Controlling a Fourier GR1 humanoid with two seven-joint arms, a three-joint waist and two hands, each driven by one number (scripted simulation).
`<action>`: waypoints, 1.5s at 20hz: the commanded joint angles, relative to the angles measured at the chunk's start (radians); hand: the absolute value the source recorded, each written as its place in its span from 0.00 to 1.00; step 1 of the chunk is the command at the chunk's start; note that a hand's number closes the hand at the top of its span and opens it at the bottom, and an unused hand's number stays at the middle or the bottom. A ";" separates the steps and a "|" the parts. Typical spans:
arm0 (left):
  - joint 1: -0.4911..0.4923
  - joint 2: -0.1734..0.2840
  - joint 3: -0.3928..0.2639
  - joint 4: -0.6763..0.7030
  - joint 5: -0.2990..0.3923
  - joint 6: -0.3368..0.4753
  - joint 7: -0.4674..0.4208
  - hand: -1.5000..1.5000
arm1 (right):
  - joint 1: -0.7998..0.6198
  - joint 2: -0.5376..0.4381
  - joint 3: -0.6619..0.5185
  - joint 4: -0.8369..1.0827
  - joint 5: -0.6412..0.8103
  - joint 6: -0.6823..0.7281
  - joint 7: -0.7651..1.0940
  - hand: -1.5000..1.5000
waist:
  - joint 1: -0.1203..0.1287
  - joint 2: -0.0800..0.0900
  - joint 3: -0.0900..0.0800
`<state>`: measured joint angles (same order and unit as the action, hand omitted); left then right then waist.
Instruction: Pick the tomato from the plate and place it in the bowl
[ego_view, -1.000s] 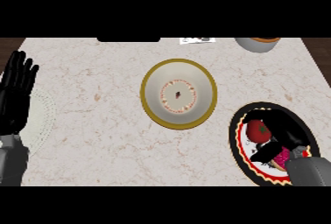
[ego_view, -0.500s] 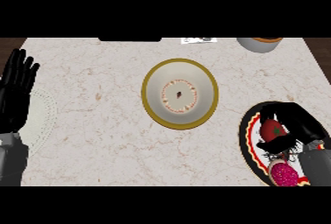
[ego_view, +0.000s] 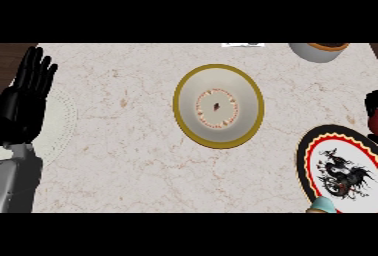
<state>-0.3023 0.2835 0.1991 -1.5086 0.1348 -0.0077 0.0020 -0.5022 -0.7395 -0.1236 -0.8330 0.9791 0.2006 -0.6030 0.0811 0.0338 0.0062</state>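
The right hand, barely showing at the right edge, curls round the red tomato, lifted off the plate below it. Next: carry leftward over the bowl. The left hand rests spread.

Bowl: round, with a mustard-gold rim, a cream inside and a ring of small reddish marks round a dark speck at its centre. It stands upright at the middle of the surface.

Plate: black outer rim, red ring, white face with a black dragon figure. It lies flat at the view's lower right, cut by the edge and well apart from the bowl.

Tomato: only a red sliver shows at the right edge, against the right hand, beyond the plate's far rim.
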 joint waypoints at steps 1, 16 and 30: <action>-0.001 0.003 0.001 0.008 0.006 -0.016 -0.017 0.50 | -0.137 -0.082 -0.059 0.169 0.001 -0.056 -0.081 1.00 | 0.020 0.003 0.001; 0.035 0.003 0.016 0.015 0.005 -0.014 -0.023 0.50 | -0.536 -0.133 -0.136 0.379 -0.187 0.251 -0.403 1.00 | -0.027 -0.026 -0.006; -0.008 0.025 0.045 0.095 -0.024 0.016 -0.037 0.50 | -0.781 0.106 -0.034 0.332 -0.299 0.474 -0.094 1.00 | -0.080 -0.036 -0.008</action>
<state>-0.2811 0.2990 0.2366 -1.4598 0.1261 0.0002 -0.0198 -1.2176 -0.7001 -0.1814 -0.4818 0.7014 0.5116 -0.7060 0.0177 -0.0005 -0.0012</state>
